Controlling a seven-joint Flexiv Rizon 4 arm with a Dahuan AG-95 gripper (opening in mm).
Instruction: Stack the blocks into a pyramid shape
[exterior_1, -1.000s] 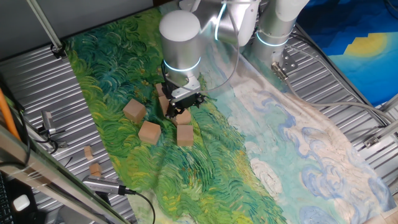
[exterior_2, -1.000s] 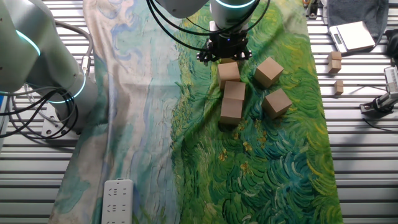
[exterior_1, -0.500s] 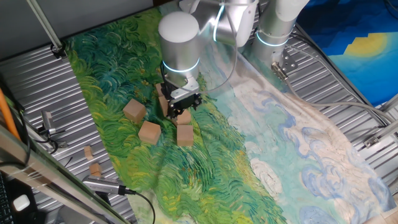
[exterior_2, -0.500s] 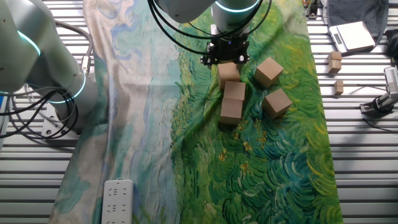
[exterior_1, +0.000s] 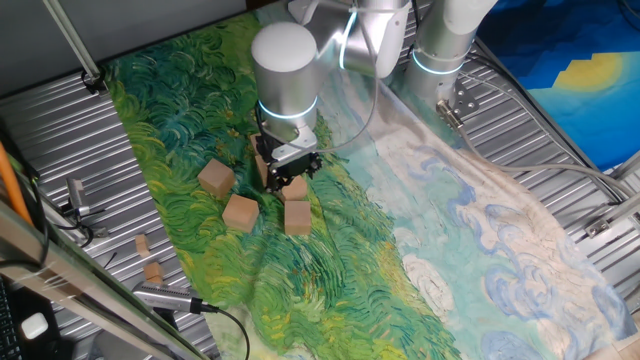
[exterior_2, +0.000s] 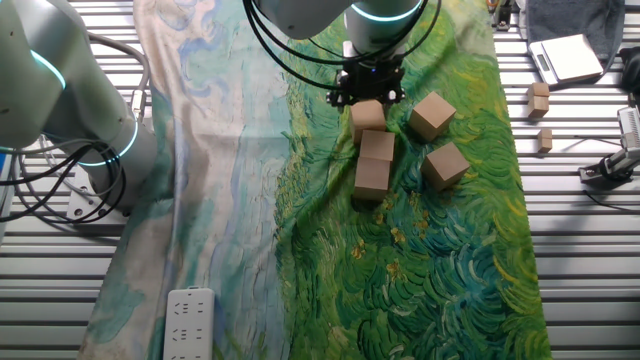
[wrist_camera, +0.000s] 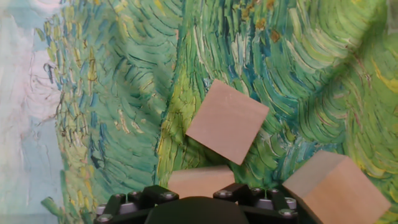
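Note:
Six plain wooden blocks lie on the green painted cloth. Four sit close in a rough row: one (exterior_2: 367, 115) nearest the arm, two middle ones (exterior_2: 377, 147), and an end one (exterior_2: 371, 177). Two lie loose to the side (exterior_2: 432, 115) (exterior_2: 446, 165). My gripper (exterior_2: 366, 93) hangs over the nearest block with its fingers spread wider than the block. In the one fixed view the gripper (exterior_1: 285, 172) hides most of that block (exterior_1: 262, 166). In the hand view this block (wrist_camera: 200, 182) sits just ahead of the black hand housing, with another (wrist_camera: 227, 121) beyond it.
Two small tan wooden bits (exterior_2: 539, 97) (exterior_2: 545, 138) rest on the slatted metal table beside the cloth. A white power strip (exterior_2: 188, 322) lies at the cloth's pale end. The arm's base (exterior_1: 440, 50) stands at the back.
The gripper has come down slightly, staying over the nearest block. No block has moved.

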